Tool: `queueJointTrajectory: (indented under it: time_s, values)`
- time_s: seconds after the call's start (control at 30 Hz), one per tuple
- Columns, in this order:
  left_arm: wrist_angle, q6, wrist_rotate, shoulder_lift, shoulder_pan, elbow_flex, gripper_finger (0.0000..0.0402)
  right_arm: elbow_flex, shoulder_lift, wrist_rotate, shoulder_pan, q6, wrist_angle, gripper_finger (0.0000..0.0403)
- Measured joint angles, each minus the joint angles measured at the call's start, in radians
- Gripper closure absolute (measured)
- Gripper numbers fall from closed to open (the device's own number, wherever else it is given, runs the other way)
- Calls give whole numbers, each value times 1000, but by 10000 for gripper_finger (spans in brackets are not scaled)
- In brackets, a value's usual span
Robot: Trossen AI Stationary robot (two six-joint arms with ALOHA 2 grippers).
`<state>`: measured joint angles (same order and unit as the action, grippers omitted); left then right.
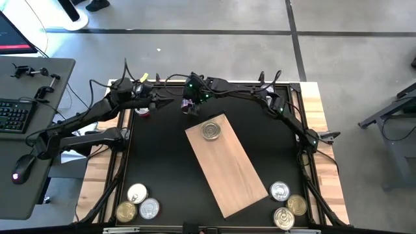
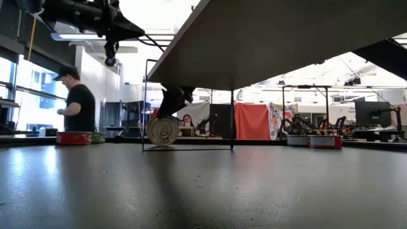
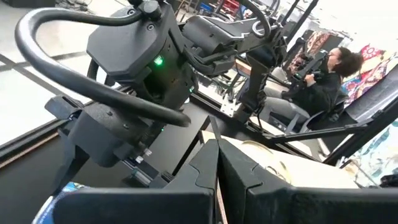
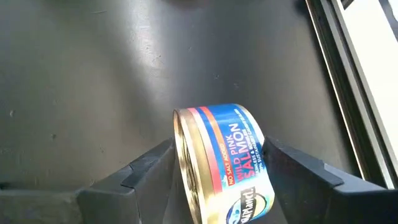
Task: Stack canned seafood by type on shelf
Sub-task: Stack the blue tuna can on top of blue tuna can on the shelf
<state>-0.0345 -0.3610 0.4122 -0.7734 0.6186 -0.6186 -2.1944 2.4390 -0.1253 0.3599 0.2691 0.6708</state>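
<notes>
eight flat tins (image 1: 137,192), one held, one shelf (image 1: 226,164)

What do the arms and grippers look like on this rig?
Both arms are dark and slim-jointed, with black cables looping along them. Green indicator lights glow near the right arm's wrist. The left gripper has angular matte-black fingers; the right gripper has matching broad black fingers.

both arms reach to the table's far edge; left hand (image 3: 217,180) closed, right hand (image 4: 217,165) clamped sideways.
</notes>
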Motion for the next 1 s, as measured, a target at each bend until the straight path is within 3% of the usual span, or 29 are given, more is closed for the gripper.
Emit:
queueJointTrajectory:
  time_s: [0.87,1.0]
  values:
    - [-29,-3,23,0,1,0,402,4,-30,-14,-33,112,-10,167]
    - [-27,-3,23,0,1,0,401,5,-30,-79,-23,101,3,167]
